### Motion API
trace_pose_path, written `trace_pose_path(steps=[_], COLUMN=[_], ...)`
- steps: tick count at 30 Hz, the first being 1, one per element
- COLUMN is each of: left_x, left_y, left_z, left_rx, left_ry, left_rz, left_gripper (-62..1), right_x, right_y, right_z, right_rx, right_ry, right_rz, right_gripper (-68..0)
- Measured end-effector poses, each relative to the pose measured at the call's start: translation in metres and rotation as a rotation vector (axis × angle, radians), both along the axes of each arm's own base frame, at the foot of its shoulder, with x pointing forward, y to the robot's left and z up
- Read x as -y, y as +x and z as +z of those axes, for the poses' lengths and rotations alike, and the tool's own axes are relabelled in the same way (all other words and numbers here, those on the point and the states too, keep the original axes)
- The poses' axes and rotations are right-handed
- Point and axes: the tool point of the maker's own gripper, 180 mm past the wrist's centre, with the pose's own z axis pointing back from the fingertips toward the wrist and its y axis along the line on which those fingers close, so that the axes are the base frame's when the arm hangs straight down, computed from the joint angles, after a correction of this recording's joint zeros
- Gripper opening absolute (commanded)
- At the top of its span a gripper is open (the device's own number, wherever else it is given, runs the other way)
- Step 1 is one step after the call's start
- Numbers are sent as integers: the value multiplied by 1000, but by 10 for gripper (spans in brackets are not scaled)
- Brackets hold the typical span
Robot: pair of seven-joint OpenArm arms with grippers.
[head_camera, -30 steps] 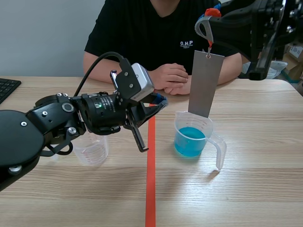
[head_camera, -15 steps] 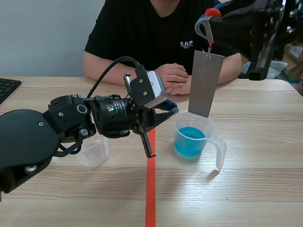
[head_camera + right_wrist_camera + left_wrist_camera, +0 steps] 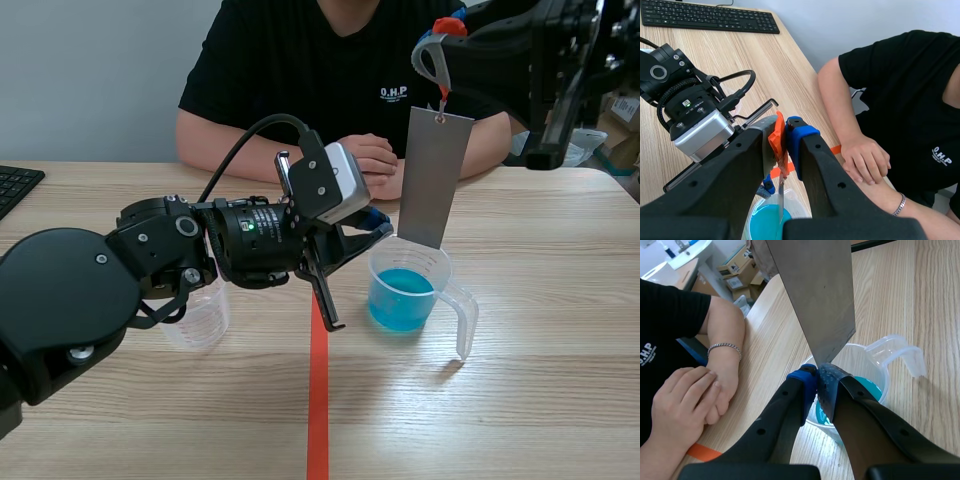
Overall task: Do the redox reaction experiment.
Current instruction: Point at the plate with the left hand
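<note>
The left gripper (image 3: 820, 374) has its fingers drawn together, one blue pad against one grey dotted pad, with nothing that I can make out between them. Just ahead of the tips hangs the lower corner of a grey metal plate (image 3: 815, 290). Whether the tips touch it cannot be told. Under the tips stands a clear beaker (image 3: 895, 347) holding blue liquid (image 3: 870, 387).

The right gripper (image 3: 785, 131) is clenched on an orange clip (image 3: 776, 142). The plate dangles from that clip, which sits in the upper right of the scene view. The plate's lower edge is level with the beaker's rim, right of centre, and not yet in the liquid.

Over the last second the left arm has slid from left of centre toward the right until its tips reached the beaker. The right arm and plate have not moved. This suggests the left arm has come to steady or point at the plate (the dip itself is still to do).

An empty cup (image 3: 200, 318) stands at lower left behind the left arm. A person's folded hands (image 3: 362, 162) rest on the table at upper centre.
</note>
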Motion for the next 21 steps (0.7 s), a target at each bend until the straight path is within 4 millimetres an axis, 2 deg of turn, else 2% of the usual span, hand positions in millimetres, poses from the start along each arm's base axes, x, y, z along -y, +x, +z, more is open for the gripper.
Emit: trace_pose_path(steps=[21], left_x=[-1], left_y=[2], left_z=[1], left_rx=[7], left_ry=[-1], left_rz=[8], left_gripper=[-562], right_x=[0], right_y=[0], right_z=[0], right_rx=[0], right_ry=[0], right_rz=[0], right_gripper=[-660])
